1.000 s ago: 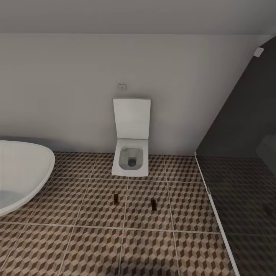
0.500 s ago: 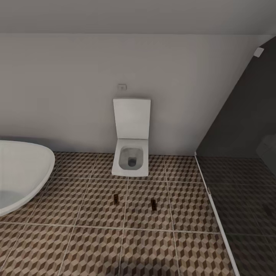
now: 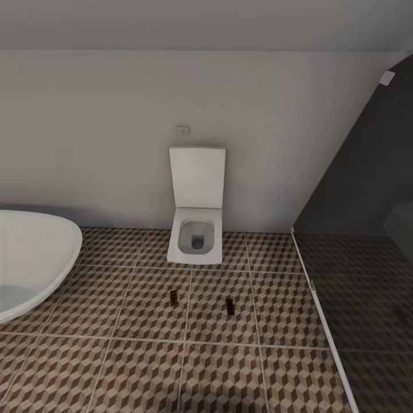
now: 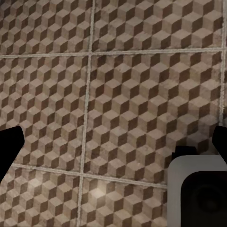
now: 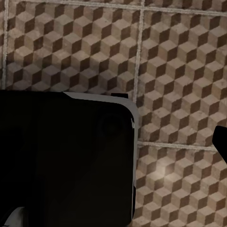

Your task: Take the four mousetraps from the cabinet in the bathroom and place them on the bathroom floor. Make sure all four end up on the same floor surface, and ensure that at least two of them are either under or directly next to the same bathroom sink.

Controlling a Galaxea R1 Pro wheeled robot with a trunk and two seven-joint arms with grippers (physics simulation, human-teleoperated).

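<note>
Two mousetraps lie on the bathroom floor (image 3: 143, 355) in front of the toilet: one small dark-and-tan mousetrap (image 3: 172, 296) on the left and another mousetrap (image 3: 230, 305) to its right, about a tile apart. The cabinet is out of view. My left gripper (image 4: 113, 144) hangs over bare cube-pattern tiles (image 4: 132, 94), open, its dark fingertips (image 4: 9, 146) at the picture's two sides with nothing between them. My right gripper (image 5: 113, 142) also points down at the tiles (image 5: 179, 71); one dark fingertip (image 5: 221, 140) shows at the edge and nothing is held.
A white wall-hung toilet (image 3: 196, 235) with its lid up stands at the back wall. A large white rounded tub (image 3: 28, 264) juts in from the left. A dark glass shower partition (image 3: 355, 229) closes off the right. A grey-edged black body (image 5: 66, 156) sits under the right wrist.
</note>
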